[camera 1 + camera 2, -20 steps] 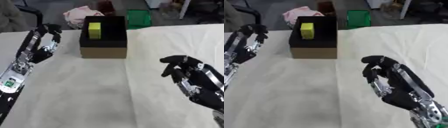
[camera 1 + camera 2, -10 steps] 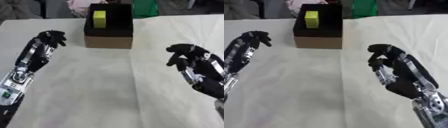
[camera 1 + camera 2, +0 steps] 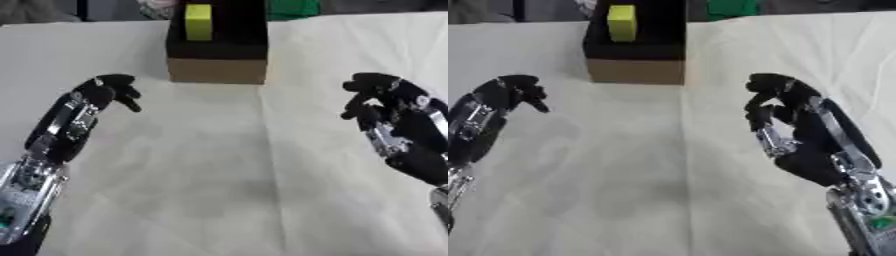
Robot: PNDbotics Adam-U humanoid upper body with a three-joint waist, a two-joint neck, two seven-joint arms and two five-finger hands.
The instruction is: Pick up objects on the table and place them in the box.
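My left robot hand (image 3: 107,90) hovered over the cloth-covered surface (image 3: 219,165), fingers curled, holding nothing. Box (image 3: 217,47) sat at the far middle, a yellow block (image 3: 199,21) already inside. My right robot hand (image 3: 785,112) was likewise curled and empty. No loose object showed; I judged locating one came next.

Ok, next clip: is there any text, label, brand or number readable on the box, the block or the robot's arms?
None can be read.
Box: plain brown front, no print visible.
Yellow block inside it: plain, no marking.
Left hand and right hand: no lettering visible.
Small green patch near the right arm's wrist: too blurred to tell whether it holds text.
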